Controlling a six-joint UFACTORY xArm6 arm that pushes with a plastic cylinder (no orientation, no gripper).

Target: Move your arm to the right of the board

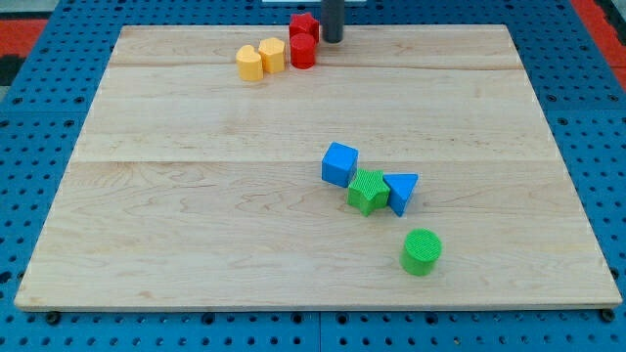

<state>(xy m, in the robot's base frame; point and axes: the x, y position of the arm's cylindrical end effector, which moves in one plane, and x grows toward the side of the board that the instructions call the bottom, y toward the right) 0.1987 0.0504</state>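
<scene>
My tip [333, 40] is at the view's top, near the board's far edge, just right of a red star-shaped block [304, 24]. Below that sits a red cylinder [302, 51]. Left of it are two yellow blocks, one a hexagonal shape [272, 55] and one rounded [250, 63]. Right of the board's middle lie a blue cube [339, 163], a green star-shaped block [368, 191] and a blue triangle [400, 192], touching in a row. A green cylinder [422, 251] stands alone below them.
The wooden board [196, 196] lies on a blue perforated table [597, 117]. A red strip [29, 24] shows at the view's top corners.
</scene>
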